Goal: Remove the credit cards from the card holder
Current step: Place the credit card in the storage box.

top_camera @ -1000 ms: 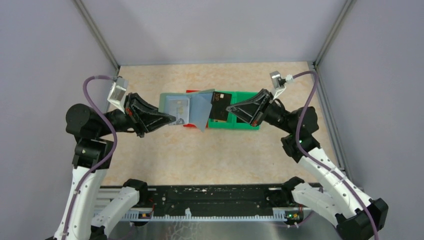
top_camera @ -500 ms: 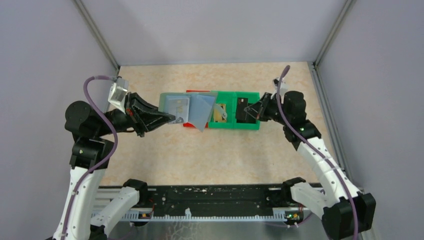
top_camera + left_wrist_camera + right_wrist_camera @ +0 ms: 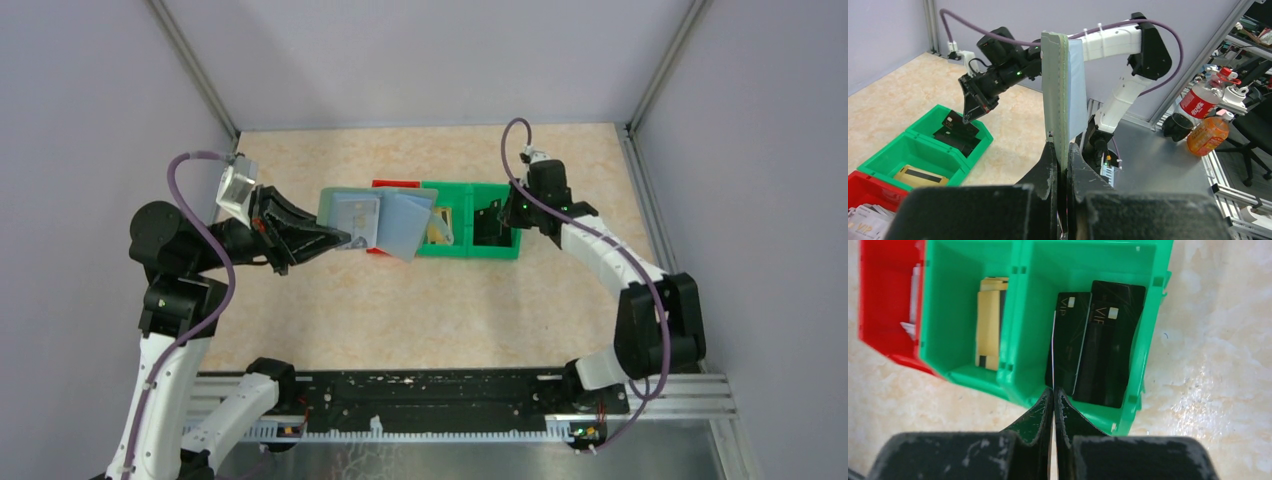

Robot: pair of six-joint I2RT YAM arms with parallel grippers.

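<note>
- Two claws are in view, both closed. The left claw (image 3: 1062, 150) clamps one edge of the open holder (image 3: 1055, 90), held over the table's far half, left of centre.
- The right claw (image 3: 1053, 390) pinches a dark card (image 3: 1067, 350) over the right green bin (image 3: 1088, 260).
- A second dark card (image 3: 1110, 340) lies in that bin, and a gold card (image 3: 989, 325) in the next green bin (image 3: 963, 260).

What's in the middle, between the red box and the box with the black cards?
Another green bin, with a gold card lying inside it. The right wrist view shows this best.
</note>
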